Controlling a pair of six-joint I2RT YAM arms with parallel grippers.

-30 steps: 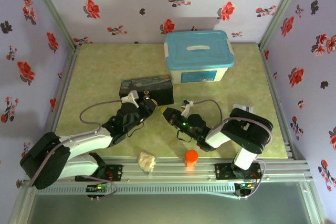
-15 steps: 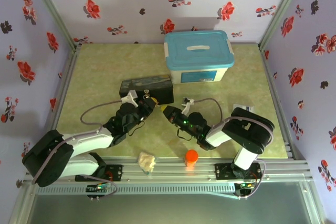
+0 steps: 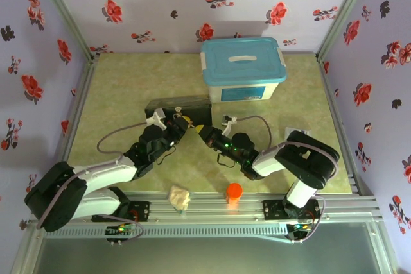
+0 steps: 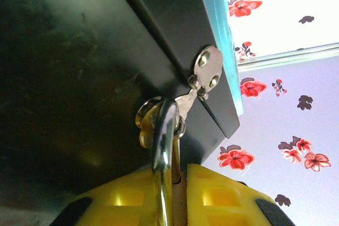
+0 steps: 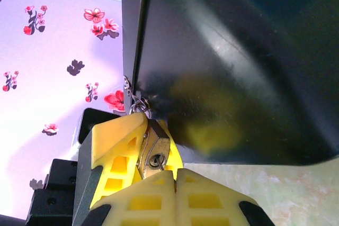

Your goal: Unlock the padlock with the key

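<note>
Floral-papered walls [image 3: 160, 4] on three sides of a green-yellow table [image 3: 115, 88]. A blue-lidded bin [image 3: 243, 68] sits at the far edge, centre. A dark box [image 3: 176, 104] lies mid-table just in front of the bin. An orange cap [image 3: 234, 190] and a crumpled pale lump [image 3: 180, 197] sit at the near edge, well apart from the box.

Both arms reach in low and meet at the near side of the dark box. The left gripper [image 3: 182, 124] and right gripper [image 3: 204, 134] are tip to tip there.

From the left wrist, the left gripper [image 4: 177, 175] has its yellow fingers clamped on the padlock [image 4: 176, 197]. The silver shackle [image 4: 163, 130] rises from between them and passes through a ring at the box's [image 4: 79, 51] edge. The box's silver latch [image 4: 207, 67] is just above that, touching the ring hardware.

From the right wrist, the brass padlock [image 5: 153, 149] hangs at the box's [image 5: 238, 51] lower left corner with its keyhole facing the camera. One yellow finger [image 5: 119, 157] of the left gripper is pressed against its side. The right gripper [image 5: 176, 175] is closed tight, fingers together, pinching the key [image 5: 159, 164]. Only a thin dark grey tip pokes out, touching the keyhole. I cannot tell how far in it goes.
</note>
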